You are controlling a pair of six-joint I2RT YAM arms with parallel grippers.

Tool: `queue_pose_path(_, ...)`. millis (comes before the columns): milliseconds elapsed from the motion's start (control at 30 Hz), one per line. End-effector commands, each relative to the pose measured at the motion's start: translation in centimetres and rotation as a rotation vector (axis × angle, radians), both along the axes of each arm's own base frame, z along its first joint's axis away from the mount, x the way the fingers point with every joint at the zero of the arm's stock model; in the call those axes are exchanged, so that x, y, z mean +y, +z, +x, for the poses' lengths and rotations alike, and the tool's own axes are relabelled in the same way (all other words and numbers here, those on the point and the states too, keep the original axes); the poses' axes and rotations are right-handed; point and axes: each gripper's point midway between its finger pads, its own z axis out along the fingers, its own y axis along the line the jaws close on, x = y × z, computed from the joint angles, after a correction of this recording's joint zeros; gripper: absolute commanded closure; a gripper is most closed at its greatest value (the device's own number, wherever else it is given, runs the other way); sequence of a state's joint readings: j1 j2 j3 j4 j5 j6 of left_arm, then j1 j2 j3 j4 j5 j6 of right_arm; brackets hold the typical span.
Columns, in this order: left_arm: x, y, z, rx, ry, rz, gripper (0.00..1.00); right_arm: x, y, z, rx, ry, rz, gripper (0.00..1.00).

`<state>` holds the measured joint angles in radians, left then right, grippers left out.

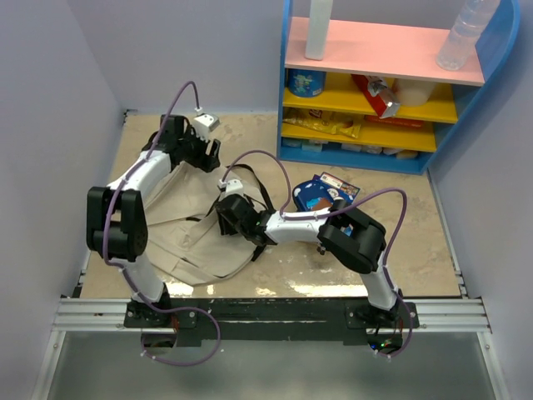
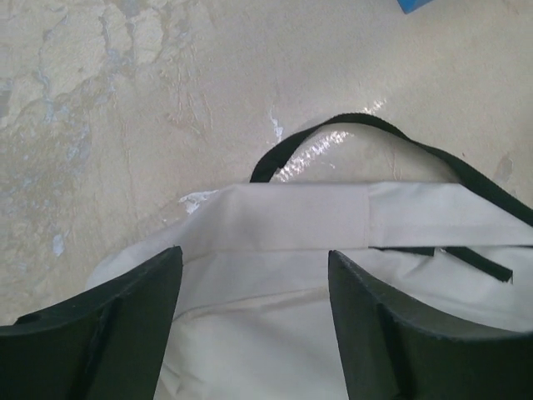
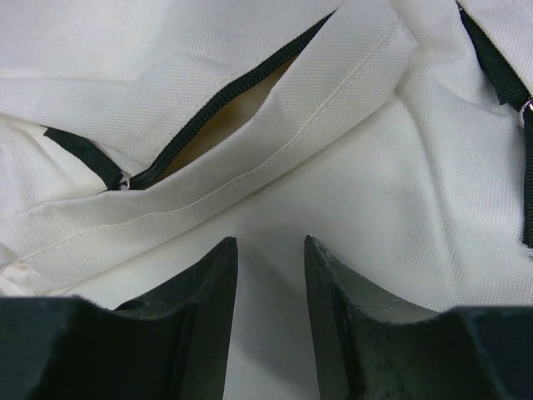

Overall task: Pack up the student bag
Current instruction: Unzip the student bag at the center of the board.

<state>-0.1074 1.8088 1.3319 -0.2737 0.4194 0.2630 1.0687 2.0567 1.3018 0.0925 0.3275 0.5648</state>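
Flanking the mottled table [image 1: 416, 250] and student bag [image 1: 190, 243] stand lilac walls [image 1: 208, 50].

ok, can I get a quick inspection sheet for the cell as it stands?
Surface: beige mottled table, glare patches, no spill seen.
Job's things: student bag slumped left of centre; its zipper is partly open and a black strap loops out onto the table.
Clutter: blue printed item, book or packet, right of the bag.
Grippers: left gripper open over the bag's rim; right gripper narrowly parted on bag fabric, grip unclear.
Cables: purple cables loop along both arms; no snag seen.
Surroundings: coloured shelf at far right with a plastic bottle and snack packs; plain walls.
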Motion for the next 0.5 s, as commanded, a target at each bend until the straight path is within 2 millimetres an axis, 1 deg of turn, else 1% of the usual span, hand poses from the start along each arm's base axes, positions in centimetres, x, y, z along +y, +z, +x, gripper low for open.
queue_pose_path(0,0.3,4.2,-2.9,-0.076,-0.048,0.035,0.23,-1.0,-1.6,0.2,0.008,-0.031,0.005,0.60)
queue_pose_path(33,0.1,3.6,-4.0,-0.051,-0.069,0.027,0.23,-1.1,-1.8,0.1,0.013,-0.031,0.006,0.60)
queue_pose_path(67,-0.4,3.8,-5.1,-0.045,-0.097,0.012,0.24,-1.5,-2.4,-0.2,0.026,-0.031,0.002,0.60)
queue_pose_path(100,-1.2,3.2,-6.6,0.003,-0.143,-0.015,0.24,-1.5,-2.6,-0.3,0.028,-0.033,0.010,0.60)
queue_pose_path(133,-1.5,1.4,-8.2,0.056,-0.163,-0.010,0.28,-1.6,-3.0,-0.4,0.033,-0.037,0.010,0.61)
queue_pose_path(167,-2.1,0.8,-9.3,0.066,-0.191,0.007,0.29,-2.0,-3.6,-0.7,0.048,-0.040,0.012,0.61)
queue_pose_path(200,-1.9,0.0,-9.6,0.055,-0.190,0.037,0.30,-1.9,-3.7,-0.9,0.049,-0.037,0.020,0.61)
queue_pose_path(233,-1.8,-1.8,-11.0,0.088,-0.192,0.048,0.31,-2.1,-4.1,-0.9,0.054,-0.039,0.017,0.61)
queue_pose_path(333,-1.5,-2.4,-11.7,0.084,-0.187,0.058,0.30,-2.3,-4.5,-1.2,0.065,-0.040,0.021,0.62)
queue_pose_path(467,-1.2,-2.2,-11.6,0.049,-0.181,0.090,0.33,-2.4,-5.2,-1.5,0.084,-0.042,0.026,0.63)
